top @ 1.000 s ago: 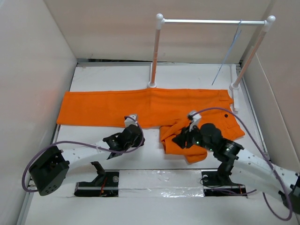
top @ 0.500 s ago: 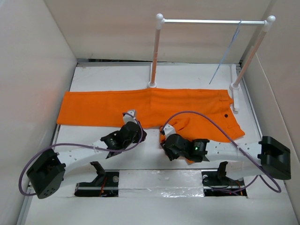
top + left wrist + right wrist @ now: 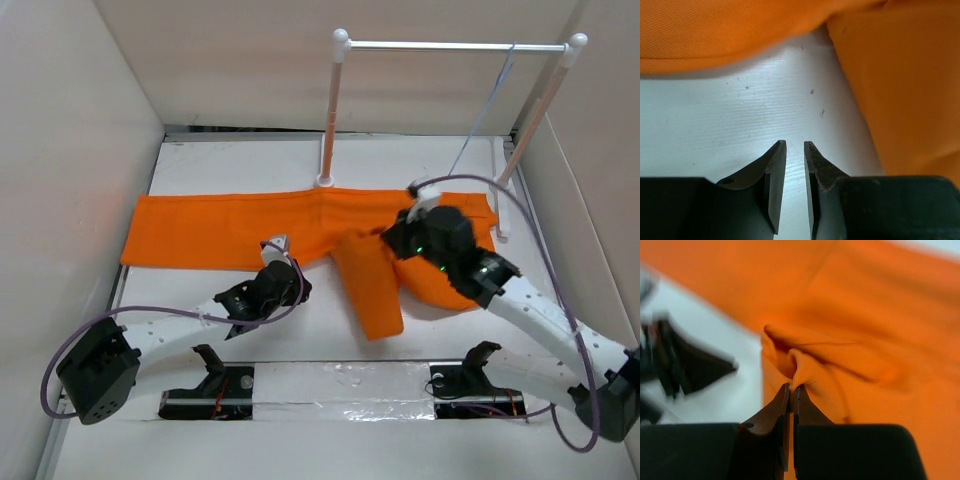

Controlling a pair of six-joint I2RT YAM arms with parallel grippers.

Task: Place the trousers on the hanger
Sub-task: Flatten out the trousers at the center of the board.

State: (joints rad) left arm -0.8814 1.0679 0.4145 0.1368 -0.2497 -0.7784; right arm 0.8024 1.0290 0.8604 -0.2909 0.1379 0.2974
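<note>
The orange trousers [image 3: 230,230] lie flat across the table, legs to the left. My right gripper [image 3: 395,240] is shut on a pinched ridge of the cloth [image 3: 805,370] near the waist end, its jaws [image 3: 791,386] closed tight on the fold. From that grip a flap of trouser [image 3: 372,295] slopes down toward the front. My left gripper [image 3: 297,280] hovers over bare table just below the leg's edge; its jaws [image 3: 795,145] are open by a narrow gap with nothing between them. Trouser cloth [image 3: 900,75] lies ahead and to its right. The thin hanger [image 3: 483,108] hangs from the rod's right end.
A white rack stands at the back: a rod [image 3: 450,45] on two posts [image 3: 330,110] [image 3: 530,120]. Side walls close in left and right. The left arm shows as a dark blur [image 3: 685,365] in the right wrist view.
My right gripper has shut on the trousers and swung from the front toward the back right, drawing the bunched cloth out into a long flap. The left gripper has barely moved.
</note>
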